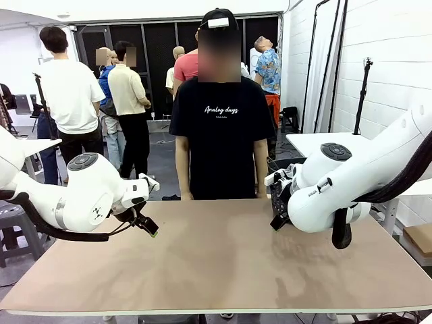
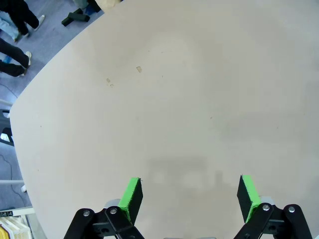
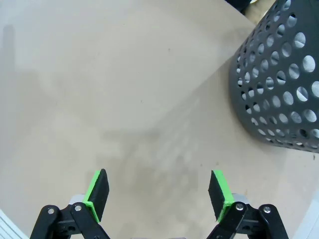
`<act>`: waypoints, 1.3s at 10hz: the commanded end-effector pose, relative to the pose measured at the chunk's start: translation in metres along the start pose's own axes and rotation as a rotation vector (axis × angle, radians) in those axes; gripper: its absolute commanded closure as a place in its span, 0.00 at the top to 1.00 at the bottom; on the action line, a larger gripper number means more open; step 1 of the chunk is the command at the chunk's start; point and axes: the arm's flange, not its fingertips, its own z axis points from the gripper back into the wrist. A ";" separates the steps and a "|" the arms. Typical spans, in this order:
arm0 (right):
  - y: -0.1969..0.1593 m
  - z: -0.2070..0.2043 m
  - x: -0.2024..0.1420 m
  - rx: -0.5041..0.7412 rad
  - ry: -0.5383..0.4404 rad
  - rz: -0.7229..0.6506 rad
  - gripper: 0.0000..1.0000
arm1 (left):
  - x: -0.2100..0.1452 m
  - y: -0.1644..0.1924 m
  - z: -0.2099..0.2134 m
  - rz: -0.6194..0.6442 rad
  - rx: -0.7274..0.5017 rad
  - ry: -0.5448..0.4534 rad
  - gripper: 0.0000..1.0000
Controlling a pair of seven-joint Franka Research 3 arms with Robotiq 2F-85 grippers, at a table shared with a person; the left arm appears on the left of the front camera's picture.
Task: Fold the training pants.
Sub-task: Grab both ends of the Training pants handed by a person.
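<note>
While the left gripper (image 2: 189, 193) and right gripper (image 3: 158, 191) hang above the table (image 1: 223, 270) with jaws spread wide and nothing in them, folding hasn't begun; where the training pants are I cannot tell, maybe inside the basket (image 3: 279, 89) on the right.

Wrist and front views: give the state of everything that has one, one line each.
left hand: open, empty, above the table
right hand: open, empty, over the table
basket: standing on the table, contents hidden
person: standing at the far edge, arms down
</note>
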 end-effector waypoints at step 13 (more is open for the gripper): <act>-0.009 0.162 0.043 0.064 -0.026 0.058 1.00 | 0.045 -0.018 0.167 -0.033 0.044 -0.005 1.00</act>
